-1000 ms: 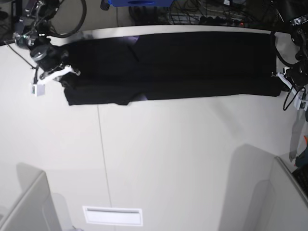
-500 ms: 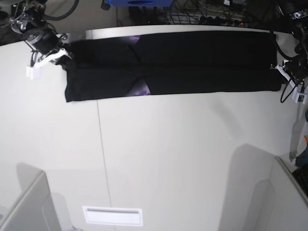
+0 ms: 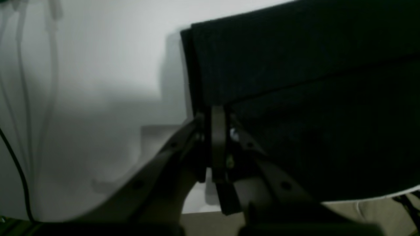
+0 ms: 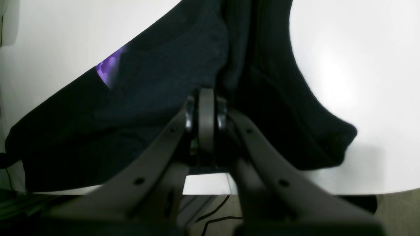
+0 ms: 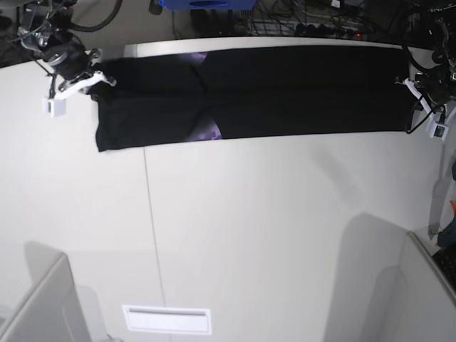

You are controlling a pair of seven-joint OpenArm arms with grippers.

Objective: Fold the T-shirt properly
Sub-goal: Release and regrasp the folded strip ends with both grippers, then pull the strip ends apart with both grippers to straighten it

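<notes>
The black T-shirt (image 5: 285, 92) lies stretched as a long folded band across the far part of the white table (image 5: 249, 228). Slivers of purple print (image 5: 208, 132) show at its near edge and by the collar. My right gripper (image 5: 96, 77) is shut on the band's left end; in the right wrist view its jaws (image 4: 206, 108) pinch a bunched fold of the T-shirt (image 4: 157, 98), with purple print (image 4: 110, 65) to the left. My left gripper (image 5: 412, 91) is shut on the right end; in the left wrist view its jaws (image 3: 217, 118) clamp the layered edge of the T-shirt (image 3: 311, 98).
Cables and a blue object (image 5: 206, 3) lie beyond the table's far edge. White camera mounts are fixed to both grippers. Grey panels (image 5: 43, 299) stand at the near corners, and a white slot (image 5: 167, 319) sits near the front edge.
Both grippers have moved toward the far edge with the shirt's ends. The band has drawn tighter and narrower, and a purple patch has appeared at its near edge.
</notes>
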